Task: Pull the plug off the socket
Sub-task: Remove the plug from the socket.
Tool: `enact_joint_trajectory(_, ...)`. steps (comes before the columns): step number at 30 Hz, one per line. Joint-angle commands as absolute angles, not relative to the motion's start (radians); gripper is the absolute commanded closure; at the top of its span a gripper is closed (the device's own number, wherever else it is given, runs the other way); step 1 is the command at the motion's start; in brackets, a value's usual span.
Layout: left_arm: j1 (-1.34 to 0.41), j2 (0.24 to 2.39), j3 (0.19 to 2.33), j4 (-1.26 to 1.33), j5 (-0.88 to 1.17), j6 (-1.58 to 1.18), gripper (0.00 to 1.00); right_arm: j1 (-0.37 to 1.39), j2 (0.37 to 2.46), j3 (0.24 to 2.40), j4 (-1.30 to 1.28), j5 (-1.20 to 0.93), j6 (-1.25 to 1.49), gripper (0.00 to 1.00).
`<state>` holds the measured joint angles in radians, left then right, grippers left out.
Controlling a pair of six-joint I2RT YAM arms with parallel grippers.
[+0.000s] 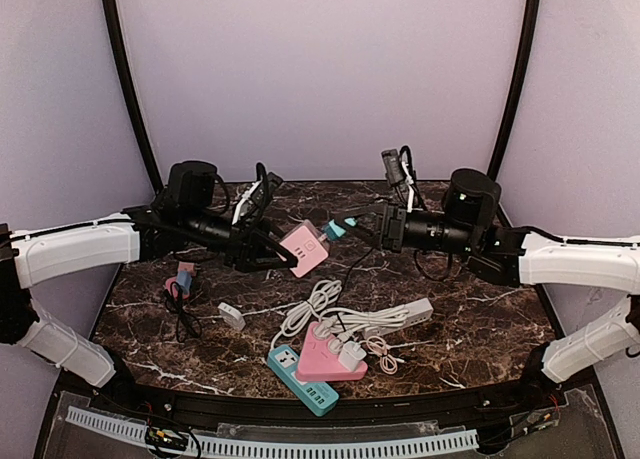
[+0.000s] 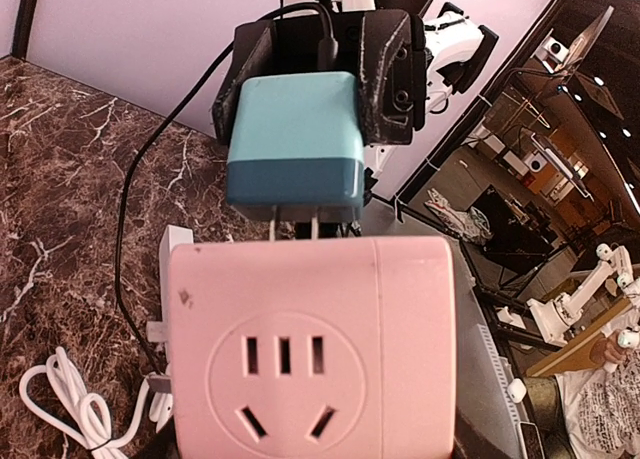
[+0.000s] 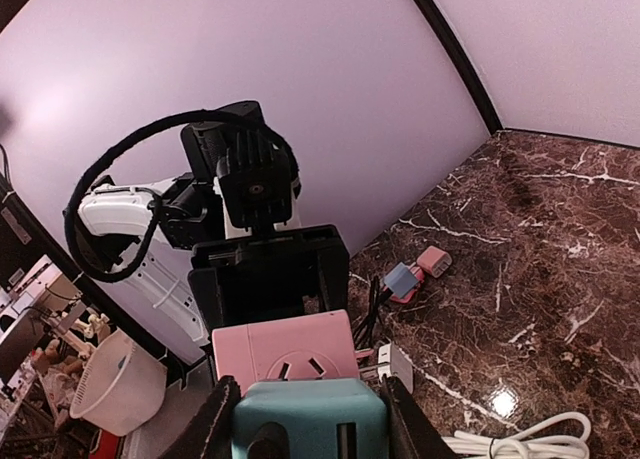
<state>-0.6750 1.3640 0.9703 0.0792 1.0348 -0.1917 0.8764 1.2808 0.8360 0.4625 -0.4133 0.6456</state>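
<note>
Above the dark marble table (image 1: pixel 480 309), my left gripper (image 1: pixel 282 253) clamps the pink socket (image 1: pixel 305 247) to brace it in mid-air, while my right gripper (image 1: pixel 358 225) pinches the teal plug (image 1: pixel 335 229). Its prongs (image 2: pixel 295 222) show partly bare, so a straight pull apart should free it

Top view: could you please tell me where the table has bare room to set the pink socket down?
Bare marble for the pink socket lies right front, between the white power strip and the right arm; also left front, nearer than the small white adapter. The middle front is crowded with the cable coil, pink strip and teal strip.
</note>
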Motion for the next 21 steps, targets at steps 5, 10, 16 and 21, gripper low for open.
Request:
enact_joint_trajectory(5,-0.647,1.328,0.993,0.006,1.134,-0.115,0.99,0.779,1.213,0.876,0.343,-0.214,0.526,1.00)
enact_joint_trajectory(10,-0.647,1.319,0.990,0.006,1.122,-0.107,0.99,0.777,1.193,0.882,0.308,-0.174,0.546,1.00)
enact_joint_trajectory(16,-0.636,1.296,0.999,-0.061,1.001,-0.076,0.99,0.778,1.164,0.907,0.288,-0.215,0.527,1.00)
enact_joint_trajectory(21,-0.538,1.273,0.993,-0.036,0.893,-0.125,0.99,0.814,1.159,1.010,0.205,-0.246,0.451,1.00)
